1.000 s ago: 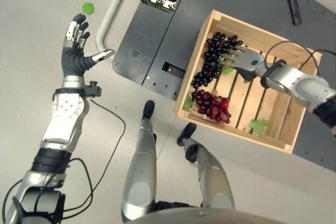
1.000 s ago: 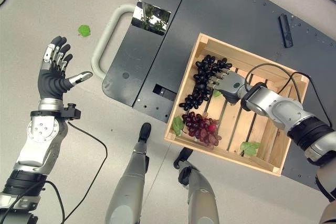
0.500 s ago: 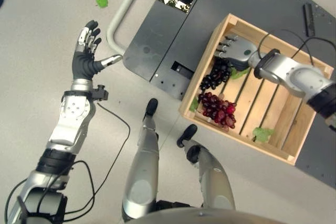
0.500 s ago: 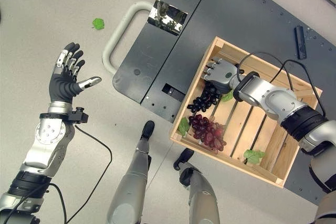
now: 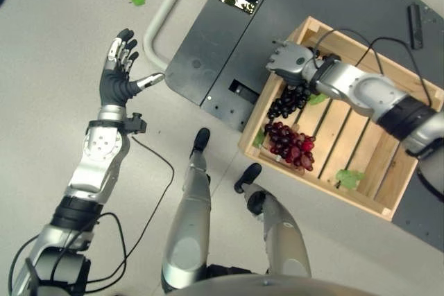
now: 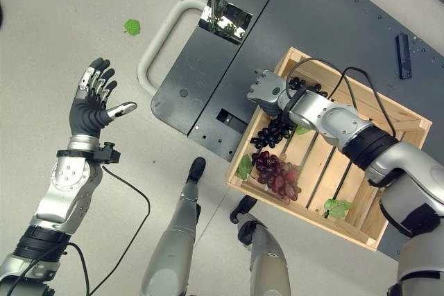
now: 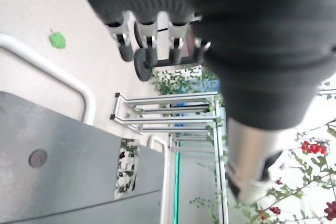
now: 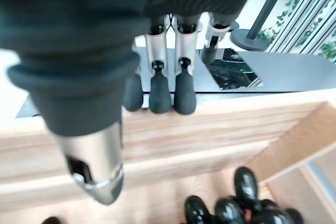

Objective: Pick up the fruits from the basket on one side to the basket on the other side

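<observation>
Slatted wooden crate (image 5: 388, 192) on the dark grey platform cart (image 5: 208, 53), holding a bunch of black grapes (image 5: 288, 100) and, just beside it, a bunch of red grapes (image 5: 291, 147) with loose green leaves. Right robot hand (image 5: 290, 60) hangs over the crate's far corner above the black grapes, fingers straight and thumb apart (nothing held, judged to be moving away from the grapes). Left robot hand (image 5: 118, 74) is raised over the floor, fingers spread, well apart, probably kept clear.
</observation>
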### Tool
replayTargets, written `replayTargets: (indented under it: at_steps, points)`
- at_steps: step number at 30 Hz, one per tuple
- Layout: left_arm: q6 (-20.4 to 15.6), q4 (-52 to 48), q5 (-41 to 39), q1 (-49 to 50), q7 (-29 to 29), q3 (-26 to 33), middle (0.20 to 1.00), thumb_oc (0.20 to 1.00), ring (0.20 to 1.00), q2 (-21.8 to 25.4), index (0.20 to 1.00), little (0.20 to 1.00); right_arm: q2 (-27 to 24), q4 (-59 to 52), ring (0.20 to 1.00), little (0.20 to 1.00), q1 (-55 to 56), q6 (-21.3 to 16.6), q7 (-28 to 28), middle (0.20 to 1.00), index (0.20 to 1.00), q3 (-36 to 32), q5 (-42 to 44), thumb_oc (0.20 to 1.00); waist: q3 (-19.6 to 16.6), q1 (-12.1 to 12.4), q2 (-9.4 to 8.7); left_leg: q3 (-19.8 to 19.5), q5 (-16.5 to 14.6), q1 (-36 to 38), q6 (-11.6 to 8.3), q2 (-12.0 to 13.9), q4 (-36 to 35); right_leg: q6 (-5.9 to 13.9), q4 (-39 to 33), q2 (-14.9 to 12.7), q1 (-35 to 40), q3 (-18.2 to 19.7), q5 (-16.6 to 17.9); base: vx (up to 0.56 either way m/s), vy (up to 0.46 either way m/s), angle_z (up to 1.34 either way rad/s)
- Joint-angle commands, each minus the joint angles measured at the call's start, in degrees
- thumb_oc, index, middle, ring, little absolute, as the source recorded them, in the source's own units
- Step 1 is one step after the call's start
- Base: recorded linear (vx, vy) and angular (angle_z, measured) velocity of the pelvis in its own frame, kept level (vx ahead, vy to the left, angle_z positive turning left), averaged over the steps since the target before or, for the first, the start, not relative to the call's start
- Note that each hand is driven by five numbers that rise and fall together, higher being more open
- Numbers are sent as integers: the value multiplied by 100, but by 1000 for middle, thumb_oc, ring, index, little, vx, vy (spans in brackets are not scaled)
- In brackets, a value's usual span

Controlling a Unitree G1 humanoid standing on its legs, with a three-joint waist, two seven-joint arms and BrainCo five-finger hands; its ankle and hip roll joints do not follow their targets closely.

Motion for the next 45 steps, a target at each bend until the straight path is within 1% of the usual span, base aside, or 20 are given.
replayTargets:
  at_steps: [1,9,16,17,20,21,27,28,30,33,35,36,37,38,39,41,42,43,44,45]
  points:
    - [-299,-449,-96,-178,20,-23,1000,1000,1000,-234,1000,1000,-291,-12,1000,1000,-358,142,85,1000,1000,399,153,1000,-30,32,201,87,-278,-14,-58,85,131,516,-78,-234,105,-65,105,20,-3,11]
    - [-283,-471,-67,-94,-11,56,1000,1000,1000,-272,1000,1000,-278,145,1000,1000,-12,109,253,1000,1000,341,87,1000,-30,44,206,36,-288,-61,-61,46,147,509,2,-256,102,-117,34,13,-2,5]
    - [-246,-538,-20,44,3,224,1000,1000,1000,-300,1000,1000,-927,-727,1000,1000,198,15,147,1000,1000,-60,258,1000,-30,-68,136,21,-303,-26,-63,61,176,487,43,-239,124,-101,-6,4,0,2]
    - [-222,-635,26,156,15,334,1000,1000,1000,-299,1000,1000,-1394,-1400,1000,1000,395,-71,62,1000,1000,-433,494,1000,-30,-149,71,34,-307,-5,-68,70,170,496,41,-225,132,-96,-3,0,0,0]
    - [-213,-766,77,285,6,479,1000,1000,1000,-271,1000,1000,-2038,-2160,1000,1000,796,-219,-25,1000,1000,-927,784,1000,-30,-265,-17,46,-308,32,-79,84,152,499,14,-208,164,-85,9,0,-5,3]
    - [-199,-838,96,363,-23,540,1000,1000,1000,-224,1000,1000,-2471,-2524,1000,1000,1029,-308,-75,1000,1000,-1217,888,1000,-30,-325,-85,61,-311,71,-87,92,140,504,-11,-198,202,-85,20,-2,-6,4]
    - [-170,-949,134,576,-68,727,1000,1000,1000,-101,1000,1000,-3238,-3046,1000,1000,1836,-378,-192,1000,1000,-2109,997,1000,-30,-448,-210,102,-319,174,-94,130,115,515,-45,-171,271,-45,43,-14,9,0]
    - [-195,-1008,127,695,-56,871,1000,1000,1000,-91,1000,1000,-3482,-3113,1000,1000,2252,-405,-391,1000,1000,-2622,1112,1000,-30,-553,-266,142,-183,126,-66,142,118,476,-101,-177,237,-119,195,-84,47,-6]
    - [-182,-1063,152,795,-59,936,1000,1000,1000,-55,1000,1000,-3683,-3211,1000,1000,2759,-443,-479,1000,1000,-3133,1097,1000,-30,-595,-329,155,-190,167,-75,152,118,479,-103,-168,263,-103,196,-42,20,-8]
    - [-183,-1092,146,876,-67,1013,1000,1000,1000,-19,1000,1000,-3829,-3255,1000,1000,3392,-443,-527,1000,1000,-3732,1085,1000,-35,-675,-398,144,-313,272,-106,178,112,529,-79,-124,330,6,89,23,-21,-12]
    - [-179,-1078,152,928,-86,1027,1000,1000,1000,10,1000,1000,-3842,-3215,1000,1000,4037,-450,-531,1000,1000,-4257,1049,1000,-31,-695,-439,195,-194,228,-83,182,130,477,-104,-135,296,-50,211,-6,-7,-9]
    - [-175,-1071,151,928,-82,1023,1000,1000,1000,16,1000,1000,-3857,-3224,1000,1000,4130,-455,-521,1000,1000,-4320,1021,1000,-62,-721,-460,170,-317,283,-114,200,116,524,-97,-101,330,41,98,-3,-11,-12]
    - [-171,-1074,169,909,-88,976,1000,1000,1000,42,1000,1000,-3834,-3276,1000,1000,4317,-468,-479,1000,1000,-4468,988,1000,-31,-655,-458,201,-194,221,-85,187,134,476,-112,-126,285,-39,211,76,-53,-8]
    - [-171,-1080,167,890,-95,960,1000,1000,1000,42,1000,1000,-3803,-3283,1000,1000,4356,-484,-461,1000,1000,-4465,979,1000,-57,-668,-469,171,-319,277,-113,207,122,526,-104,-92,321,46,98,-79,24,-8]
    - [-174,-1080,170,846,-104,899,1000,1000,1000,67,1000,1000,-3761,-3255,1000,1000,4368,-477,-443,1000,1000,-4436,940,1000,-30,-603,-449,197,-196,205,-82,195,138,481,-135,-119,277,-27,218,69,-50,-7]
    - [-165,-1070,164,779,-100,828,1000,1000,1000,99,1000,1000,-3694,-3186,1000,1000,4176,-468,-380,1000,1000,-4179,899,1000,-30,-553,-419,194,-196,164,-81,190,160,477,-130,-116,244,-26,213,-13,-8,-8]
    - [-164,-1064,164,769,-96,840,1000,1000,1000,96,1000,1000,-3695,-3178,1000,1000,4128,-469,-383,1000,1000,-4142,898,1000,-34,-579,-429,166,-319,226,-111,205,156,522,-108,-87,285,60,98,-89,32,-7]
    - [-160,-1052,153,735,-100,784,1000,1000,1000,98,1000,1000,-3601,-3123,1000,1000,3950,-472,-339,1000,1000,-3922,913,1000,-30,-537,-384,188,-192,134,-77,183,168,478,-112,-119,211,-28,212,64,-47,-1]
    - [-157,-1045,147,707,-108,749,1000,1000,1000,95,1000,1000,-3567,-3107,1000,1000,3886,-481,-286,1000,1000,-3817,881,1000,-32,-526,-372,150,-313,186,-103,193,159,525,-95,-93,244,53,96,-81,27,1]
    - [-164,-1039,137,709,-115,700,1000,1000,1000,90,1000,1000,-3471,-3016,1000,1000,3668,-468,-268,1000,1000,-3540,852,1000,-30,-482,-328,173,-188,96,-65,173,167,479,-110,-123,177,-43,212,69,-44,6]
